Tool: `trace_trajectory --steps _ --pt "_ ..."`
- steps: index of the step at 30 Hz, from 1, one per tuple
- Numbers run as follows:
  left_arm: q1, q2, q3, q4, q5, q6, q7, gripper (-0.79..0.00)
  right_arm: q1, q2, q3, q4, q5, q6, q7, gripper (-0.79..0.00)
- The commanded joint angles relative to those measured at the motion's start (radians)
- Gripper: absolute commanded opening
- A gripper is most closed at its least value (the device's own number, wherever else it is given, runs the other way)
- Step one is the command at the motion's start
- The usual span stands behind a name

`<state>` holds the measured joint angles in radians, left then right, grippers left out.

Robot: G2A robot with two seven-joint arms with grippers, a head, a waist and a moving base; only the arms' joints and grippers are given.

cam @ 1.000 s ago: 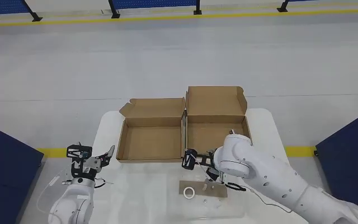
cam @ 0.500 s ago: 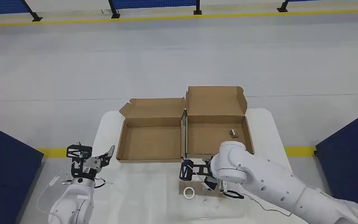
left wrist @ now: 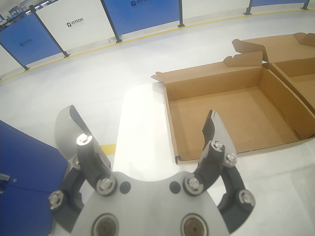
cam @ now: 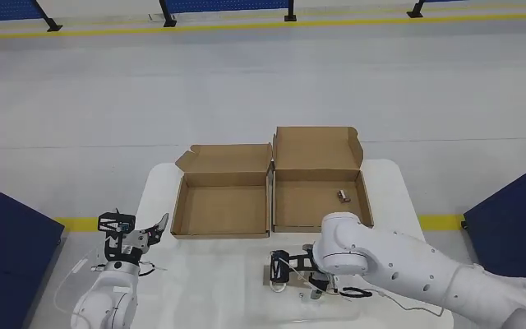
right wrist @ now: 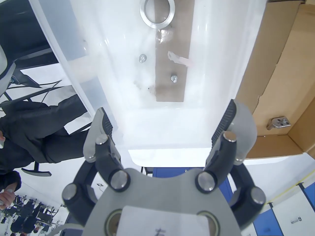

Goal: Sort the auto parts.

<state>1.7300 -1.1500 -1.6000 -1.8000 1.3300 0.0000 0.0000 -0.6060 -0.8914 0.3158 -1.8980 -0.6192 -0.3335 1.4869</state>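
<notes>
A metal ring [right wrist: 157, 7], two small bolts [right wrist: 142, 58] [right wrist: 174, 78] and a bit of clear scrap lie in a clear tray [right wrist: 221, 50] over a brown strip [right wrist: 172, 37]. My right gripper [right wrist: 166, 114] hangs open above the tray's end with nothing between its fingers; from above, the right gripper [cam: 275, 271] is near the table's front edge. A small metal bracket [cam: 343, 195] [right wrist: 279, 122] lies in the right cardboard box [cam: 316, 169]. My left gripper [left wrist: 141, 114] [cam: 136, 238] stands open and empty at the table's left edge, before the left box [left wrist: 211, 82], which holds nothing.
The two open cardboard boxes [cam: 220, 164] sit side by side at the back of the white table [cam: 205, 271], flaps raised. The tray lies in front of the right box.
My right arm has drawn back from the right box's front edge to above the tray near the table's front. The bracket in the right box has come into sight. The left arm is still.
</notes>
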Motion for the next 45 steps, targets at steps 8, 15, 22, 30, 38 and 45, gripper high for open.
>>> trace_trajectory --steps 8,15,22,30,38,45 --pt "0.0 0.0 0.0 0.0 0.0 0.0 0.0 0.0 -0.008 0.0 -0.004 0.001 -0.013 -0.002 -0.009 0.0" --pt "0.0 0.0 0.0 0.0 0.0 0.0 0.0 0.0 0.001 -0.006 -0.066 0.003 -0.02 0.023 0.022 0.0" --pt "0.0 0.0 0.0 0.0 0.0 0.0 0.0 0.0 0.026 -0.011 -0.106 0.046 0.026 0.005 0.005 0.0" --pt "0.0 0.0 0.0 0.0 0.0 0.0 0.0 0.0 0.033 -0.021 -0.125 0.084 0.023 -0.018 -0.018 0.0" --pt "0.0 0.0 0.0 0.0 0.0 0.0 0.0 0.0 0.029 -0.021 -0.125 0.086 0.022 -0.017 -0.026 0.0" --pt "0.0 0.0 0.0 0.0 0.0 0.0 0.0 0.0 -0.004 -0.037 -0.136 0.142 -0.036 -0.03 -0.077 0.0"
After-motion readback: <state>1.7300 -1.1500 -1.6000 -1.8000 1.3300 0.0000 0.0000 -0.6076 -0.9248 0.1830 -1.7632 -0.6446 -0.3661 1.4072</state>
